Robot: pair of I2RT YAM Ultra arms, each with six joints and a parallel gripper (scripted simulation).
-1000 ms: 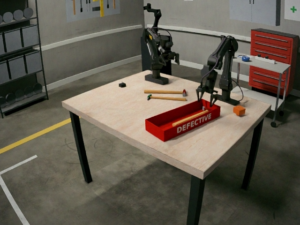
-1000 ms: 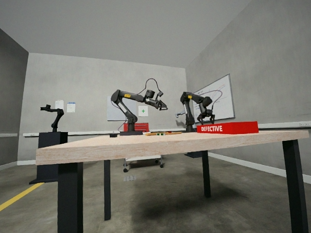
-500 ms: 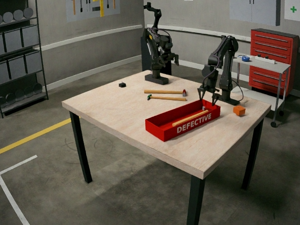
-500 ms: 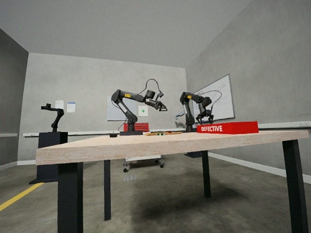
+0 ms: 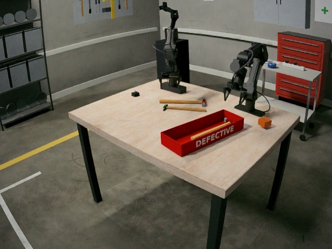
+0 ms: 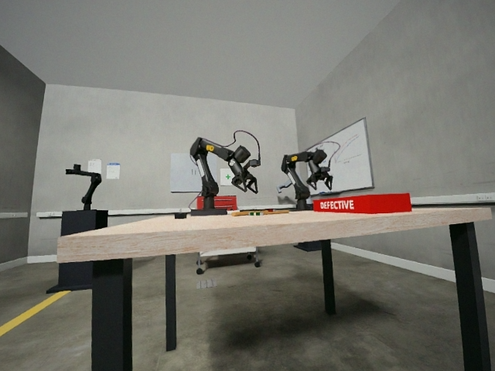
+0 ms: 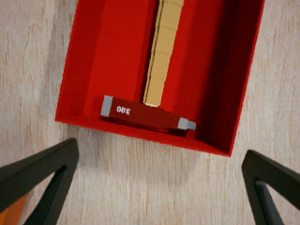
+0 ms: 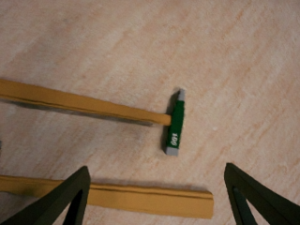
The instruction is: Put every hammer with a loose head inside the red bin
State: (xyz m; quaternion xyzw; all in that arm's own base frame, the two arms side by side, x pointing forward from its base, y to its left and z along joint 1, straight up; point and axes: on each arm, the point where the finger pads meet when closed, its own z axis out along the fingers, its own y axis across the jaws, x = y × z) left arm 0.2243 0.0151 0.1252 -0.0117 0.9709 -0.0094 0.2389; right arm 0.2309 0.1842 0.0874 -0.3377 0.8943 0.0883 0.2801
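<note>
I have the right claw wide and holding nothing, above the table. Ahead of its fingertips lies the green-headed hammer; the butt of the red-headed hammer shows between them. I judge the next job is testing one of these. I'd square up across one handle, come down level, grip firmly and give the head a small, patient tug, with the other claw on it if needed.

The handles lie close, so a wide finger could land on the neighbour; more open wood lies beyond the green head.

My left claw is also wide and holding nothing, just outside the bin. Ahead of it, a third hammer lies inside, its head by the end wall. I'd mind that rim and the orange block.
</note>
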